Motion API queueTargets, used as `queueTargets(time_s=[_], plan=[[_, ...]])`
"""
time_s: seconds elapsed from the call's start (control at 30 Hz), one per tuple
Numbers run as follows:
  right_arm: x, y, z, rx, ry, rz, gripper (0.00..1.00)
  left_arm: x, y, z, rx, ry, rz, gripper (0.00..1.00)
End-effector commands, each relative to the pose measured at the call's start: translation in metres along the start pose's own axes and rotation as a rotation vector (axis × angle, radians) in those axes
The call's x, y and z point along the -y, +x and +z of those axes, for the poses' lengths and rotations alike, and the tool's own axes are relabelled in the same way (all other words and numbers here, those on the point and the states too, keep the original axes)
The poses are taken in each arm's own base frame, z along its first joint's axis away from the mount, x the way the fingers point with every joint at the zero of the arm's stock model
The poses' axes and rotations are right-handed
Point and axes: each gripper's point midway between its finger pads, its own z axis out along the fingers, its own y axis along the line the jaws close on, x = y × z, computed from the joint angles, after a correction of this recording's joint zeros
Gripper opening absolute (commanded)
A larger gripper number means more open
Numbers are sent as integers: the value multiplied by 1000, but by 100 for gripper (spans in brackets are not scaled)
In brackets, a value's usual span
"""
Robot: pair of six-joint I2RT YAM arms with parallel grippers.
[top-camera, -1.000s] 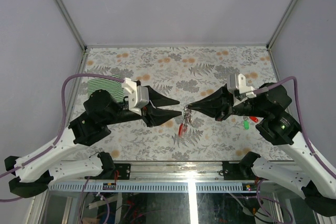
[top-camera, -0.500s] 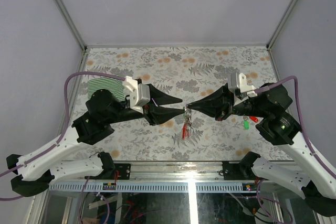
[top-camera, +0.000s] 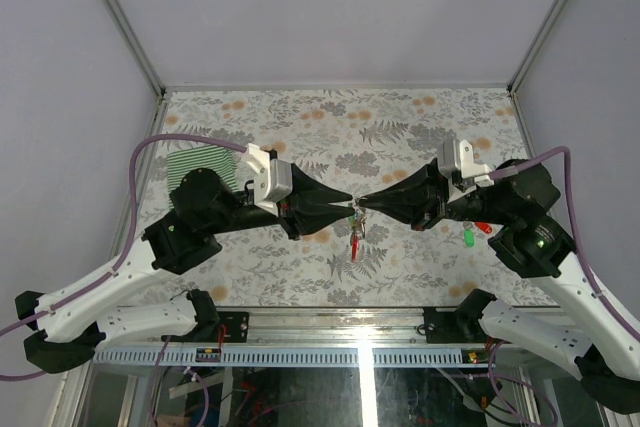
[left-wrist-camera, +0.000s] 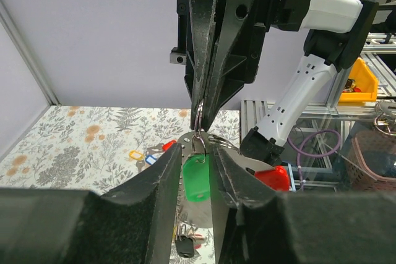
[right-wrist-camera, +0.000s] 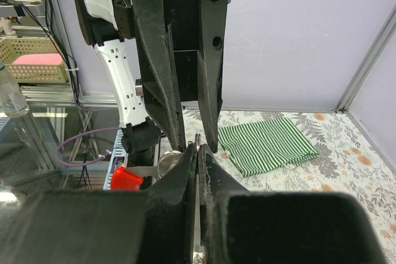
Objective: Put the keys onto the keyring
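Note:
Over the middle of the table, my two grippers meet tip to tip. My right gripper is shut on the thin wire ring at the top of the keyring. The keyring's grey metal strip and red oval hang below it. A green key hangs from that ring. My left gripper has closed in on the green key's head from both sides. More keys, yellow, green and red, lie loose on the table under the right arm.
A folded green striped cloth lies at the left of the flowered table, behind the left arm. Grey walls stand on three sides of the table.
My left gripper has barely moved at the hanging keyring, but its jaws have narrowed around the green key. The right gripper has kept still, shut on the ring.

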Motion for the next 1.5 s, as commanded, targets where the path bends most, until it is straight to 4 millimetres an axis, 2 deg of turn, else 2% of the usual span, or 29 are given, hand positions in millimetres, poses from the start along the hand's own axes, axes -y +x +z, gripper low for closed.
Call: queueTargets(time_s=[0.0,0.13,0.23,0.53,1.13,1.47], plan=[[-1,-30,-2,92,13,-73,0,0,-14,2,61,0,22,24],[-2,-30,-2,91,8,-68,0,-3,-14,1,68,-25,24,15],[-1,-29,-3,96,18,-66,0,-9,-16,-1,75,-57,27,13],[5,-38,0,200,52,-2,0,-12,-15,1,94,-73,23,0],[43,-33,0,285,250,121,0,-20,-11,6,74,-103,29,0],[63,-9,8,154,331,207,0,-27,-4,9,0,-129,56,0]])
